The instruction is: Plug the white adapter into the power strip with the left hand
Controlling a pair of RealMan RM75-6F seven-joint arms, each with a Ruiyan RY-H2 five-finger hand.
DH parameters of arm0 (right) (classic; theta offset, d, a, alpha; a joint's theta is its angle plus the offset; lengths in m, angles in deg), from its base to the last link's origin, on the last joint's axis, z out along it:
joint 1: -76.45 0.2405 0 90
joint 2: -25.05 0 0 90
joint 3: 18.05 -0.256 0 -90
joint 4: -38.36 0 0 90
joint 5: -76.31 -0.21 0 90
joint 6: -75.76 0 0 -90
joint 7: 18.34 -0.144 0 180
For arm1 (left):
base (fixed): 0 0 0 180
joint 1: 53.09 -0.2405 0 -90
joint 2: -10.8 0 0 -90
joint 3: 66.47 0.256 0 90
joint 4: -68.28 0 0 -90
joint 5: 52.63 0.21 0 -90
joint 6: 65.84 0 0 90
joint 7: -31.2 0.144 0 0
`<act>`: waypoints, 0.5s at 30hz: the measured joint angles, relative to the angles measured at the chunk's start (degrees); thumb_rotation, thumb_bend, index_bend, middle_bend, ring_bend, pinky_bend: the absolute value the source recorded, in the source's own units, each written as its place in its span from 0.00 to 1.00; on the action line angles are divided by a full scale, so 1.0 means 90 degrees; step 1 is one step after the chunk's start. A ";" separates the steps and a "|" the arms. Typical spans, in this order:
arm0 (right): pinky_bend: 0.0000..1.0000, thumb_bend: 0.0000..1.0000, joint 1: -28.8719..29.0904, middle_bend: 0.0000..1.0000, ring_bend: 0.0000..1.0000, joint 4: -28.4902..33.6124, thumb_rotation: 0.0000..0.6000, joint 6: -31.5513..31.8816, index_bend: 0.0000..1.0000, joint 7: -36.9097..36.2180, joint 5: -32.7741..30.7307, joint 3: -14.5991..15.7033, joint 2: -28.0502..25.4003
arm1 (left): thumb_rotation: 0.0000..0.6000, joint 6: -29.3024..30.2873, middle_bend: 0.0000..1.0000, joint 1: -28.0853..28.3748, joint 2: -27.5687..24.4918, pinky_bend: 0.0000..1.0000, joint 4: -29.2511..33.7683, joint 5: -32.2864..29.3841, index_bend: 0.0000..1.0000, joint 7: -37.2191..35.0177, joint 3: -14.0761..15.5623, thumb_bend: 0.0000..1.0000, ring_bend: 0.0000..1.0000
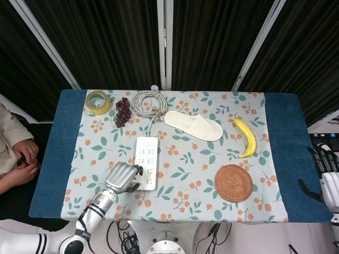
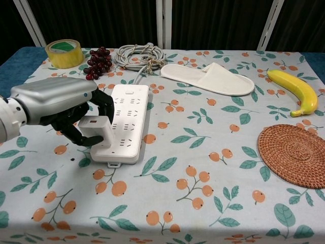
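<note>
The white power strip [image 2: 124, 122] [image 1: 146, 161] lies lengthwise left of the table's middle, its cord running back to a coil [image 2: 139, 55]. My left hand [image 2: 61, 109] [image 1: 121, 177] grips the white adapter [image 2: 96, 130], its dark fingers curled around the block. In the chest view the adapter stands upright over the near left end of the strip, low against its face; its prongs are hidden. In the head view the hand covers most of the adapter. My right hand [image 1: 326, 174] hangs off the table's right edge, fingers apart and holding nothing.
A roll of yellow tape [image 2: 64, 53] and a bunch of dark grapes [image 2: 97, 62] sit at the back left. A white slipper [image 2: 208, 78], a banana [image 2: 294, 90] and a woven coaster [image 2: 293, 155] lie to the right. A person's hands [image 1: 21, 159] show at the far left.
</note>
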 measured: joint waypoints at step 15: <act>0.00 0.22 -0.0030 0.00 0.00 -0.0030 1.00 0.0031 0.00 -0.0035 -0.0019 -0.0005 0.0004 | 1.00 0.0013 0.94 0.0066 0.0141 0.59 -0.0096 -0.0154 0.82 0.0222 0.0043 0.45 0.80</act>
